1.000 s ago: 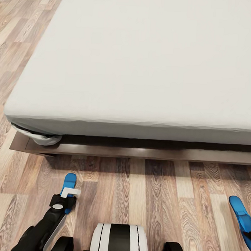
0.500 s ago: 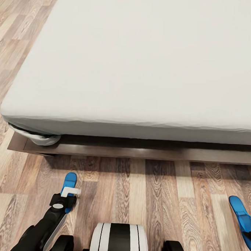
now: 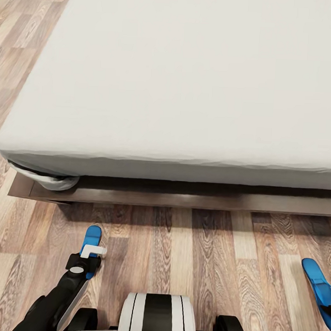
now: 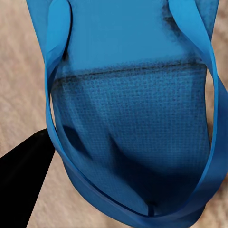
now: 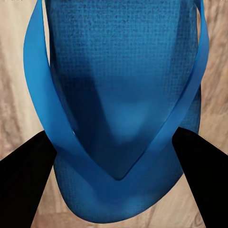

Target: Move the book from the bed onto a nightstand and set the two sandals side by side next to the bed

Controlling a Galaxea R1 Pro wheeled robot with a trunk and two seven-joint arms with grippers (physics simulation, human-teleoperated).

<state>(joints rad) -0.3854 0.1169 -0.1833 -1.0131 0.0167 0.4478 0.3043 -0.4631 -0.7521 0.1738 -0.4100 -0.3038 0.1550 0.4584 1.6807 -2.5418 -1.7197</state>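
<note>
Jaws, left: clamped on the left sandal (image 3: 91, 239) by the left gripper (image 3: 88, 259), heel poking out past the fingers toward the bed (image 3: 187, 113).
Jaws, right: closed around the right sandal (image 3: 319, 287) at the picture's edge; gripper itself cut off in head view.
Head view, bed: white-sheeted mattress across most of the picture, dark wood frame (image 3: 183, 199) under it, sheet corner hanging loose at the left end.
Head view, floor (image 3: 180, 253): wood planks between frame and robot; sandals well apart, one each side of the trunk (image 3: 157, 316).
Head view, obstacle: bed frame straight ahead of both sandals.
Left wrist view: blue footbed and straps of the left sandal (image 4: 133, 128) up close; one dark finger (image 4: 23, 180) at its edge, pale floor behind.
Right wrist view: right sandal (image 5: 118, 95) between two dark fingers (image 5: 23, 185) of the right gripper (image 5: 116, 183), straps meeting in a V between them; planks behind.
</note>
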